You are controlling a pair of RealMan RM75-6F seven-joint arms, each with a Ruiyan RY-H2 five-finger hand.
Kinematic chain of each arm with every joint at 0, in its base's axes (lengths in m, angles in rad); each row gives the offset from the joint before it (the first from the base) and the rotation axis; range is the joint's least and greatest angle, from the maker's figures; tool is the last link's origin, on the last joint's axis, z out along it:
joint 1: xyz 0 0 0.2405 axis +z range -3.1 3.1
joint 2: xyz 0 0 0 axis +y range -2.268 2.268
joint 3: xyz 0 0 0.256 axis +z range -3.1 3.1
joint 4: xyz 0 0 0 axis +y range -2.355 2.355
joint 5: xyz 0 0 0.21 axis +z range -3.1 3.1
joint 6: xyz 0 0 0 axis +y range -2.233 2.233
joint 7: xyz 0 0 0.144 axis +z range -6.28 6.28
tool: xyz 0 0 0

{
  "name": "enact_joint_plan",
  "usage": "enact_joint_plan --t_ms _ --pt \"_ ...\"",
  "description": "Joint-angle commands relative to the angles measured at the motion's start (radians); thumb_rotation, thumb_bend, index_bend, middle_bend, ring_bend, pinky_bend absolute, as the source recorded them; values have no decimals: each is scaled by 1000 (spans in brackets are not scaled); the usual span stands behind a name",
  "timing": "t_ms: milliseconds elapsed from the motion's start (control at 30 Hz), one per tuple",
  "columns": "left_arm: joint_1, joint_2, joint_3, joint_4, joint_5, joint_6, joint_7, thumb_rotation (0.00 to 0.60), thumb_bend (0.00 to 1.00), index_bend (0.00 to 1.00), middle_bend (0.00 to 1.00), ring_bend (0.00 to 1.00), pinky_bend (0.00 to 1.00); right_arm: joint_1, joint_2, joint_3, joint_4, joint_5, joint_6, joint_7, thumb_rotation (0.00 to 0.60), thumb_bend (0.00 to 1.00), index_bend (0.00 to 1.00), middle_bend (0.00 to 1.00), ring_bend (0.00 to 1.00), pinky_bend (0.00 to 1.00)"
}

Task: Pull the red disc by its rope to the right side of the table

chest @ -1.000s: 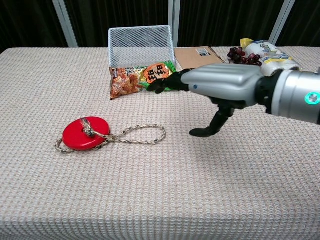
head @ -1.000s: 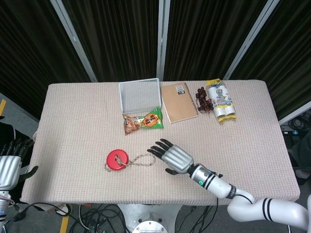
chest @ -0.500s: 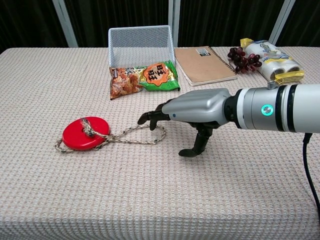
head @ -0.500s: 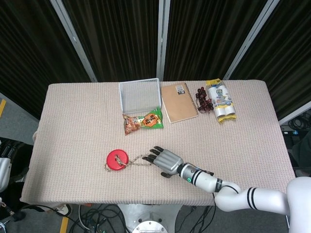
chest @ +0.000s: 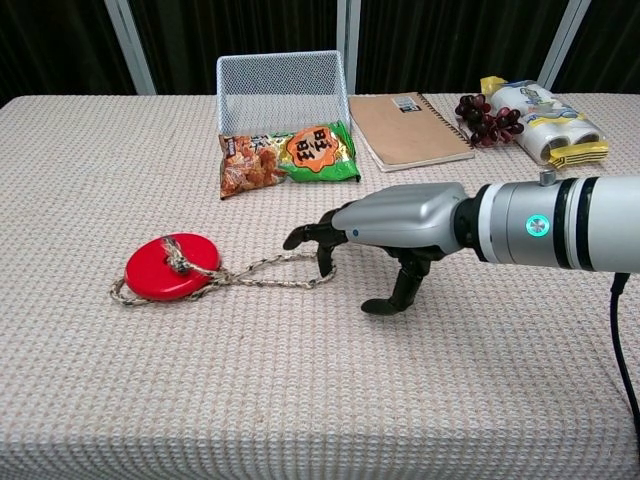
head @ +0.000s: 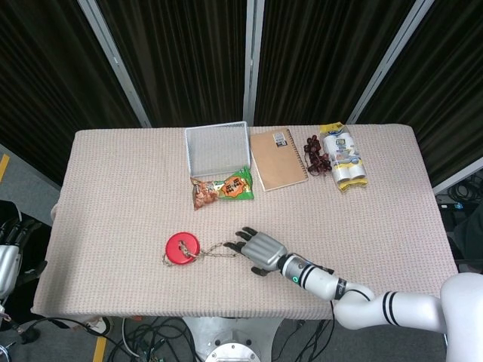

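The red disc [head: 181, 247] [chest: 172, 267] lies flat on the front left of the table. Its beige rope [head: 219, 247] [chest: 278, 270] is knotted at the disc's middle and runs right in a loop. My right hand [head: 261, 250] [chest: 392, 222] hovers palm down over the loop's right end. Its fingertips [chest: 323, 262] curl down and touch the rope there, and the thumb rests on the cloth apart from them. Nothing is pinched between them. My left hand [head: 9, 252] hangs off the table's left edge with fingers apart and holds nothing.
At the back stand a wire mesh basket [head: 217, 147] [chest: 280, 85], a snack packet [head: 223, 188] [chest: 290, 155], a brown notebook [head: 278, 158] [chest: 408, 128], dark grapes [head: 314, 153] [chest: 485, 115] and a white-yellow pack [head: 343, 157] [chest: 545, 120]. Bare cloth stretches to the right of my right hand.
My right hand has dropped and moved left to the rope loop, and its fingers have curled down onto the loop's end. The disc has not moved.
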Motion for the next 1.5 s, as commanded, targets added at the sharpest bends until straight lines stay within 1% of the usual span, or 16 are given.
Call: enact_joint_plan --t_ms 33,267,367,500,700,767,800,867,900,933,1000,1033,1133,1200,1367,1500 --pt "1 0 0 2 0 -1 -3 600 188 229 172 99 185 8 1 -3 11 11 -9 18 600 289 0 492 0 0" --pt "5 0 2 10 0 -1 -16 600 189 232 172 99 185 19 -1 3 6 31 -11 67 600 340 0 555 28 0" --pt "6 0 1 13 0 0 -22 600 188 234 172 99 185 26 3 6 4 44 -19 86 600 375 0 588 62 0" --pt "6 -3 2 19 -1 -3 -24 600 188 235 172 99 185 28 2 5 1 57 -4 91 600 427 11 631 123 0" --pt "7 -5 3 23 -2 -8 -26 600 188 235 171 99 185 38 0 -12 9 84 1 69 600 468 143 650 199 0" --pt "8 -5 3 24 -2 -8 -27 600 189 235 169 99 185 37 0 -16 7 92 9 64 600 485 211 665 253 1" --pt "8 -6 3 25 -3 -9 -28 600 188 235 169 99 185 35 1 -16 3 94 21 59 600 495 256 678 289 19" --pt "8 -6 3 26 -4 -11 -29 600 188 237 168 99 185 30 2 -15 -1 96 43 55 600 526 380 707 379 125" --pt "8 -7 3 27 -4 -12 -29 600 189 237 168 99 185 23 2 -12 -4 98 62 55 600 551 479 725 434 241" --pt "9 -7 4 28 -4 -11 -30 600 189 238 168 99 185 18 3 -11 -7 98 76 56 600 589 599 746 489 390" --pt "8 -9 3 30 -5 -12 -30 600 189 238 168 99 185 5 9 -7 -13 97 104 65 600 640 739 777 550 560" --pt "8 -10 3 30 -6 -14 -30 600 189 238 168 99 185 -2 13 -7 -14 94 118 67 600 665 804 801 588 628" --pt "9 -11 3 31 -9 -16 -29 600 188 239 168 99 185 -29 33 -12 -15 82 162 73 600 699 904 840 637 694" --pt "8 -11 2 30 -8 -16 -26 600 189 240 168 99 185 -48 56 -18 -18 83 179 87 600 711 932 846 649 708" --pt "5 -12 3 25 -7 -21 -17 600 188 240 168 99 185 -96 128 -26 -34 86 209 142 600 767 950 851 694 759" --pt "1 -16 4 21 -6 -30 -10 600 189 240 168 99 187 -161 205 -39 -39 73 259 213 600 778 951 853 698 764"
